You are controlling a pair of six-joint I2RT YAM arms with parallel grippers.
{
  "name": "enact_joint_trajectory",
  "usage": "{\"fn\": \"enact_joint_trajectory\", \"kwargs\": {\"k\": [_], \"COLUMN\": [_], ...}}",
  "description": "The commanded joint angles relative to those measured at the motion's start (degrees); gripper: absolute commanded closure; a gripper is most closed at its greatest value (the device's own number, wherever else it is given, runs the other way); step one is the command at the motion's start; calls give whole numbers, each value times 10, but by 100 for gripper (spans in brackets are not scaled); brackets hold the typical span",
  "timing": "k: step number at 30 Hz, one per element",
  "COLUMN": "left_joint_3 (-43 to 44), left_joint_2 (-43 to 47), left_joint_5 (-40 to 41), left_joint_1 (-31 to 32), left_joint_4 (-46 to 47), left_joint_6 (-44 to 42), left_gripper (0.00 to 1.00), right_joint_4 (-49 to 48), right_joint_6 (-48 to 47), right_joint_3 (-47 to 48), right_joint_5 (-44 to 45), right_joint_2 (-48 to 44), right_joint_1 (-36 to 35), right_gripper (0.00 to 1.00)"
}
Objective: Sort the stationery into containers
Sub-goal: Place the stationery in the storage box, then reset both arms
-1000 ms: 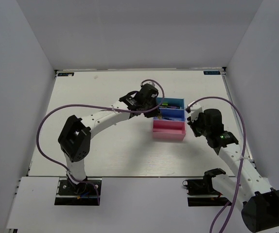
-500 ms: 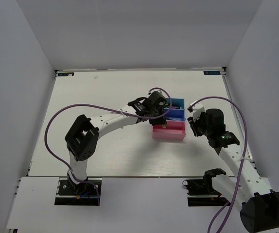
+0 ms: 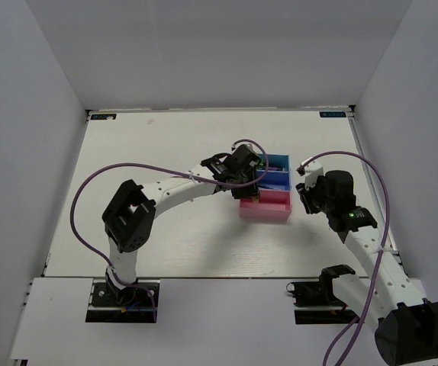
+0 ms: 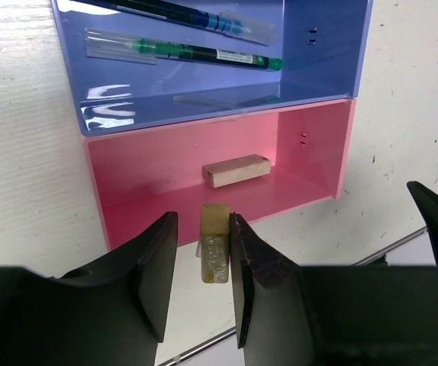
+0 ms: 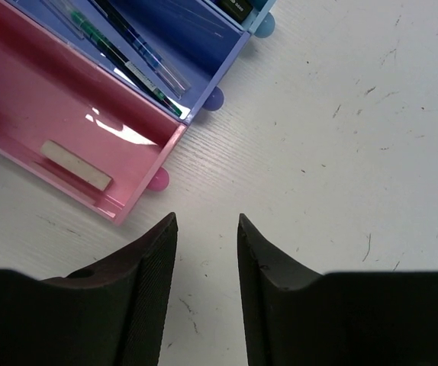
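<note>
We are seeing tan eraser [image 4: 214, 242] loose between opened fingers of left hand [image 4: 204, 232], hanging over near edge of pink tray [image 4: 310, 156]. Whitish eraser [image 4: 236, 169] is lying flat inside pink tray, at 12 o'clock from tan one, apart from it. Blue tray [image 4: 322, 61] is adjoining pink at 12 o'clock, holding green pen [image 4: 204, 53] and blue pen [image 4: 219, 23]. In top view we are noting cyan tray [image 3: 278, 161] sitting beyond blue. Right hand [image 5: 204, 229] is hovering released, gripping nothing, over table [image 5: 341, 152] at 3 o'clock of trays.
</note>
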State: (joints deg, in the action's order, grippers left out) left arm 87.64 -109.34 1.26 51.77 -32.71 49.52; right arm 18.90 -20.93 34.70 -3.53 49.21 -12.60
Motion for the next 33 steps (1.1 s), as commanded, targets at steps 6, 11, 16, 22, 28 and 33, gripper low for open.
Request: {"fn": "enact_joint_trajectory", "kwargs": {"k": [6,11,16,22,28,33], "left_joint_3": [22,32,39,46,-61,-293], "left_joint_2": [0,-5,-5,51,198,406], "left_joint_5": [15,12,14,36,99,51], "left_joint_1": [-2,-3,-4,20,22,-36], "left_joint_4": [-17,-20,-21,-29,-96,-21], "left_joint_6": [-14,-18,-21,-98,-225,-255], "left_gripper": [62,89,72,39,0,0], "right_joint_4": [-18,-16,-16,-4,21,10], "right_joint_6": [11,10,10,16,129,119], "right_joint_3": [1,-1,-2,4,35,23], "right_joint_5": [-12,-15,-17,-45,-47,-80], "right_joint_2": [-7,-5,-5,-6,-3,-21], "right_joint_1": [11,16,16,19,19,18], "right_gripper": [58,58,58,10,10,10]}}
